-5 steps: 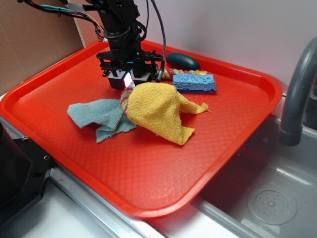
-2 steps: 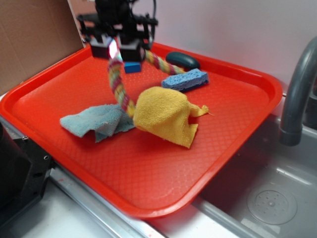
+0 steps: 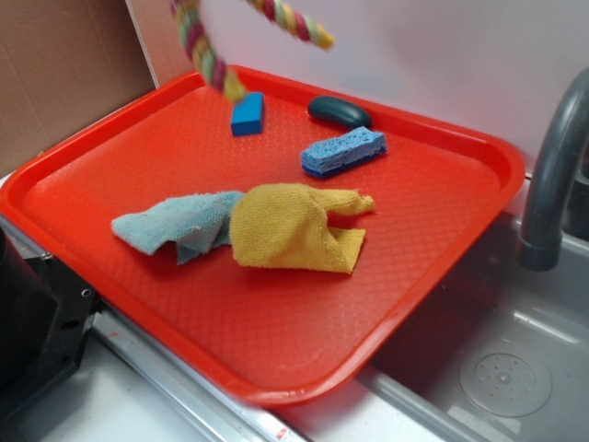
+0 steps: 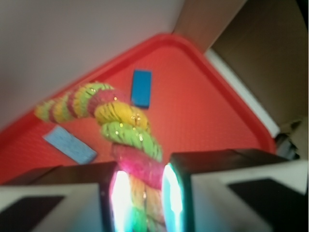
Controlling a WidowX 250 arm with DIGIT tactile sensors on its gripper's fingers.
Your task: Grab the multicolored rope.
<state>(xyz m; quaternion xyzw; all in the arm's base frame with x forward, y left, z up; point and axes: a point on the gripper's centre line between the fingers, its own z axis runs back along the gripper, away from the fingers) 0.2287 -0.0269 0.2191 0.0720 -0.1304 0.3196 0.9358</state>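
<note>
Up close in the wrist view, the gripper pinches the multicolored rope between its two fingers, which are closed tight against the cord. Beyond them the rope curls upward in pink, yellow and green twists. Below the tool lies the red tray. On it, well under the dangling rope ends, sit a small blue block, a blue sponge, a yellow cloth and a teal cloth.
</note>
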